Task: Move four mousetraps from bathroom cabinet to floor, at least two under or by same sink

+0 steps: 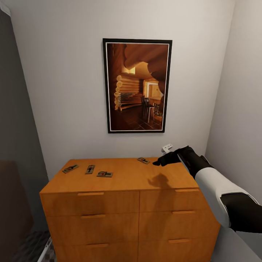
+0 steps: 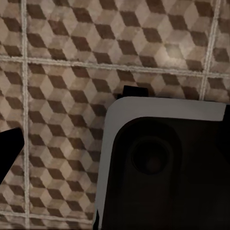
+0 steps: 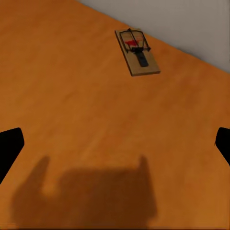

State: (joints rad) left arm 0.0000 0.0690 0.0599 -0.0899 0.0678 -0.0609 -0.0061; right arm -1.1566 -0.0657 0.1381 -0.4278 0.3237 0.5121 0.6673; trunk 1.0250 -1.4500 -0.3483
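Mousetrap (image 1: pixel 143 160) lies just beside right end effector (image 1: pixel 160 162) (open) — on cabinet (image 1: pixel 120 178).

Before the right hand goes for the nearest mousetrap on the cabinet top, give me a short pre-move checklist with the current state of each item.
1. Four mousetraps in sight on the cabinet top: ok; three lie to the left, one near the back edge.
2. Right hand close to the nearest mousetrap: ok, just right of it.
3. Right hand open and empty: ok; its fingertips stand wide apart, nothing between them.
4. Target mousetrap lying flat and unobstructed: ok, as the right wrist view shows.
5. Hand centred over it: not ok; the trap lies ahead of the fingers.
6. Left hand's state: cannot tell; its camera faces the patterned floor.
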